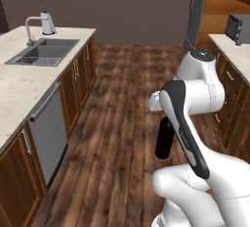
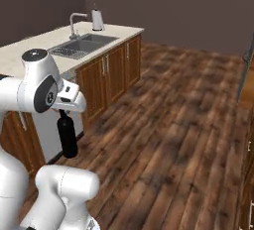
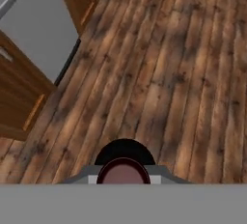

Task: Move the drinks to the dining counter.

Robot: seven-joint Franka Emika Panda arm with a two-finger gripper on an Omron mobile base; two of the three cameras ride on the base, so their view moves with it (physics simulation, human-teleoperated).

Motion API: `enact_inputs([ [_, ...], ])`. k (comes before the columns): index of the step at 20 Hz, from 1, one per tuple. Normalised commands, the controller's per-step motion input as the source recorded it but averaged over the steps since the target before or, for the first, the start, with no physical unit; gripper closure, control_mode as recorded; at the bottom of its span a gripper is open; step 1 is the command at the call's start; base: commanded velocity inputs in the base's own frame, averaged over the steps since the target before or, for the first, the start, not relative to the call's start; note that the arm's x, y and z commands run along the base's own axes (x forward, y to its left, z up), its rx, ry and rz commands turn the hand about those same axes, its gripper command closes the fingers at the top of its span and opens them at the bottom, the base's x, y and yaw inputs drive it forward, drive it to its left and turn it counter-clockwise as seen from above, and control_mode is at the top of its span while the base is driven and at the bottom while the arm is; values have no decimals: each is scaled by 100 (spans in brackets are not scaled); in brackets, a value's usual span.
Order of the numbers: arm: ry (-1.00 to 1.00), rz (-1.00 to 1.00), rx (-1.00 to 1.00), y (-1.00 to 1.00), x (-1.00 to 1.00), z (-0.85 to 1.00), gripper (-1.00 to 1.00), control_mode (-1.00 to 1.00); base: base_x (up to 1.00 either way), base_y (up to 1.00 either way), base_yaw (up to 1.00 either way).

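Bottle in the grip, and there it was: the tall black wine bottle [image 2: 67, 136] hung by its neck from the white arm's two-finger hand [image 2: 63, 112], clenched tight around it, body dangling upright above the dark brown wooden plank floor [image 2: 168, 125]. From the left base view the same bottle [image 1: 164, 138] peeked out behind the arm's white and dark links, low over the boards and well apart from any surface. Down the hand view, its round dark top [image 3: 124, 167] sat right at the bottom edge between the fingers, planks running away beneath it. Off to the left stretched the long beige speckled stone table [image 1: 19, 81] with its steel sink [image 1: 44, 52] and curved grey faucet [image 1: 30, 28], brown wooden cabinets [image 1: 78, 81] under it and a grey appliance front [image 1: 49, 135] set among them. That table [image 2: 34, 43] stood near the arm in the right base view, the bottle hanging just beside its cabinet fronts, not on it.
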Motion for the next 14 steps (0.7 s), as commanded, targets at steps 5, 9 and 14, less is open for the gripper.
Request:
enact_inputs([
  [5,0,0,0,0,0,0,100,100,56,-2,79],
  [9,0,0,0,0,0,0,100,100,65,-4,71],
  [14,0,0,0,0,0,0,100,100,50,36,60],
])
